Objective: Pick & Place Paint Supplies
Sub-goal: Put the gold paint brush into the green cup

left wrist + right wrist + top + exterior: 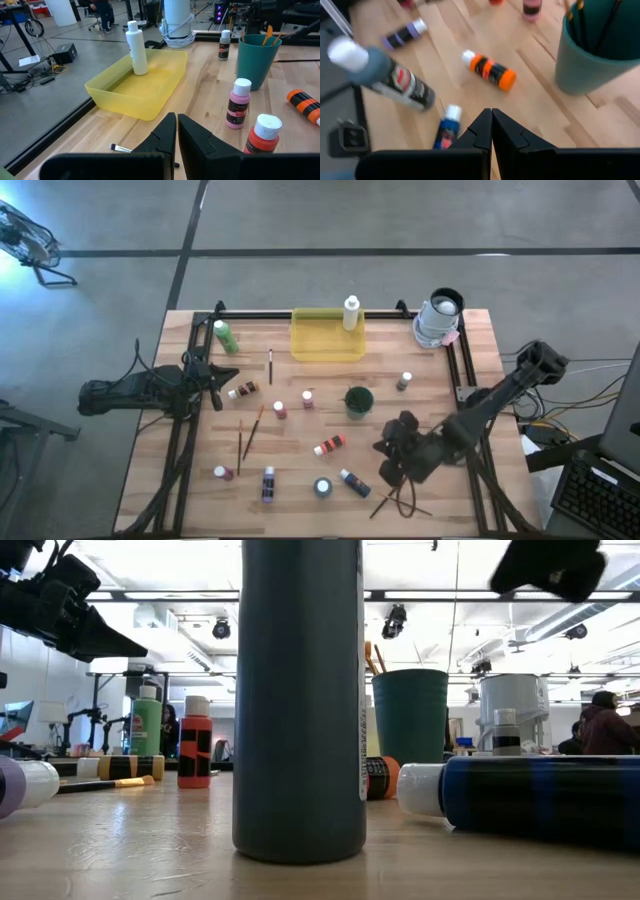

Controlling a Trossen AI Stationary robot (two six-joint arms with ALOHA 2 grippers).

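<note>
Closest to the low camera, 1 grey bottle [300, 700] stands upright on the wooden counter [440, 380], filling the middle of that view. Just to its right a blue bottle [530, 792] lies on its side, white cap toward the grey one. From above, the paint supplies are scattered across the counter: an orange bottle [329, 445] lies flat near the middle, a purple bottle [268, 483] lies near the front edge, a green bottle [225, 336] lies at the back left, and 3 thin paintbrushes [247, 436] lie left of centre. One white bottle [351, 313] stands inside the yellow tray [325, 350] at the back. A dark green cup [358, 400] with brushes in it stands in front of the tray, with a pink bottle [308, 399] upright just to its left.

Left gripper [216, 383] hovers at the counter's left side, fingers [195, 137] pressed together and holding nothing. Right gripper [388, 460] hangs over the front right area, above the blue bottle and near the cup, its fingers [507, 132] also together and empty
</note>
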